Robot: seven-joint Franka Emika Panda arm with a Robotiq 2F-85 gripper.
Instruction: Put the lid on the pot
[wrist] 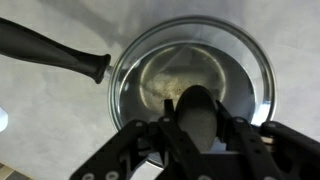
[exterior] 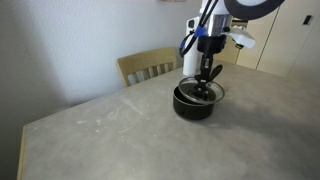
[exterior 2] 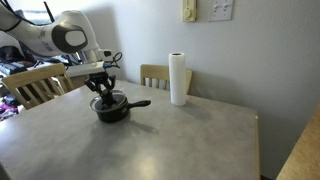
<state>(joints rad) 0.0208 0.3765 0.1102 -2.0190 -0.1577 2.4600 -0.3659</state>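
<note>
The small black pot (exterior: 192,104) stands on the table, its long handle (exterior 2: 138,103) pointing sideways. The clear glass lid (wrist: 190,70) with a metal rim is over the pot, and I cannot tell whether it is fully seated; in an exterior view one edge (exterior: 214,92) looks slightly raised. My gripper (wrist: 198,120) is directly above it, its fingers shut on the lid's dark centre knob. In both exterior views the gripper (exterior: 205,76) (exterior 2: 104,87) points straight down onto the pot (exterior 2: 111,107). The handle also shows at the upper left of the wrist view (wrist: 50,50).
A tall white paper-towel roll (exterior 2: 178,79) stands behind the pot near the wall. Wooden chairs (exterior: 150,66) (exterior 2: 35,82) stand at the table's far edge. The grey table (exterior: 130,130) stretches wide toward the camera.
</note>
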